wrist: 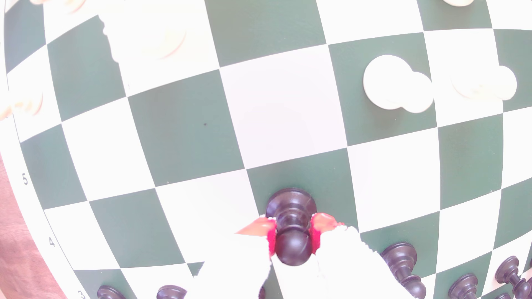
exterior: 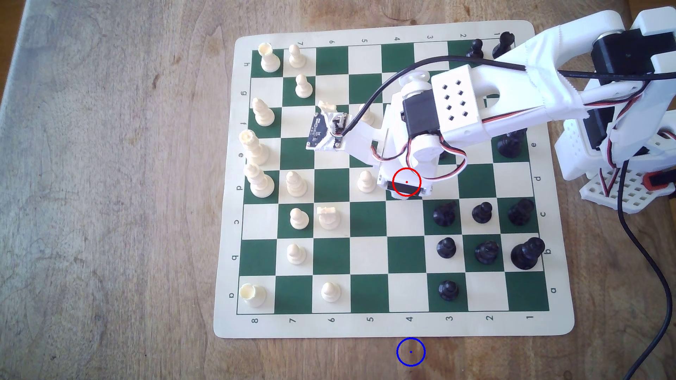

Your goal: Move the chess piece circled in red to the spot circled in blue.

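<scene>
The gripper [wrist: 292,230] is closing its red-padded fingers [wrist: 270,241] on the black pawn [wrist: 292,227], touching its neck just under the ball head from both sides, and the pawn is standing upright with its round base on a green square. In the exterior view the arm [exterior: 453,98] is reaching over the chessboard [exterior: 395,325] from the board's right edge, and its wrist is covering the pawn, so the red ring [exterior: 406,182] is lying on the arm's body near the middle of the board. A white pawn [exterior: 365,181] is standing just beside the ring, toward the exterior view's left. More black pieces [exterior: 444,213] are standing near, toward the board's near right corner, and another black pawn [exterior: 448,290] is standing in the row along the near edge. The blue ring [exterior: 410,352] is lying on the bare wooden table [exterior: 109,182], just beyond the board's near edge, below the number 4. A black cable [exterior: 643,255] is running over the table beside the board's right edge.
</scene>
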You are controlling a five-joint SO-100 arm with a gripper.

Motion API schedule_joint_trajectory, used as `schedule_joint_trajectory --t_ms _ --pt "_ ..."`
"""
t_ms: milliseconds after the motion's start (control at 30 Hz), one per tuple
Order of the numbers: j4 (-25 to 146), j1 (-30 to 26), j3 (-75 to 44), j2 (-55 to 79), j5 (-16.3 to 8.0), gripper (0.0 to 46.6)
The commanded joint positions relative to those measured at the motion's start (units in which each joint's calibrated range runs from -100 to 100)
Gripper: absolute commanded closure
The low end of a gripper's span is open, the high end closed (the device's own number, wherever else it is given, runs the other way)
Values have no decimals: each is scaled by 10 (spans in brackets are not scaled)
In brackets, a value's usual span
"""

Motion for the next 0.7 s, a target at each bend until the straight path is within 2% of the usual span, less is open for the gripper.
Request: schedule_joint_trajectory --t_ms 0,167,267,467,667 --pt "11 -5 -49 -10 2 464" --pt "58 -4 -79 -66 3 464" --pt "83 -26 -89 -106 2 464" --pt "105 -153 -132 -158 -10 464" --pt "121 -226 -226 -89 -7 464"
